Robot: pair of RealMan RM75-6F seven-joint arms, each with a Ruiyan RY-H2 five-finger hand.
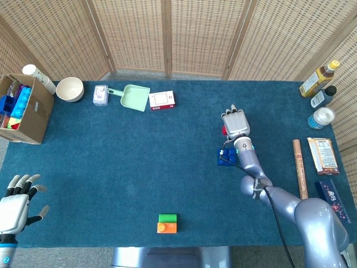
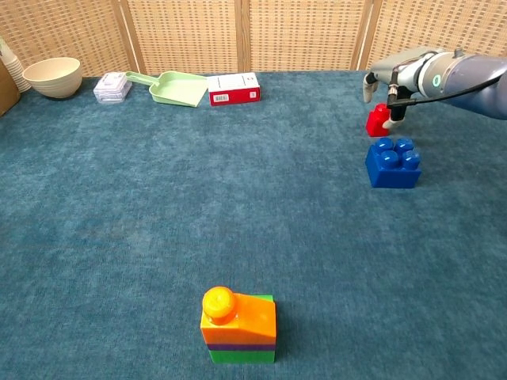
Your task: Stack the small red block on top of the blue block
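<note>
The small red block (image 2: 376, 121) stands on the blue cloth just behind the blue block (image 2: 393, 162), apart from it. My right hand (image 2: 398, 71) hangs low over the red block, the thumb against its right side and the fingers raised off its left side. From the head view the right hand (image 1: 235, 123) covers most of the red block (image 1: 224, 131), and the blue block (image 1: 226, 158) lies under the wrist. My left hand (image 1: 17, 204) is at the bottom left off the cloth, fingers spread and holding nothing.
An orange and green block stack (image 2: 238, 324) stands near the front middle. Along the back are a bowl (image 1: 70, 89), a green dustpan (image 1: 134, 96) and a red box (image 1: 162, 100). A cardboard box (image 1: 21, 109) is far left; bottles (image 1: 322, 97) and packets far right.
</note>
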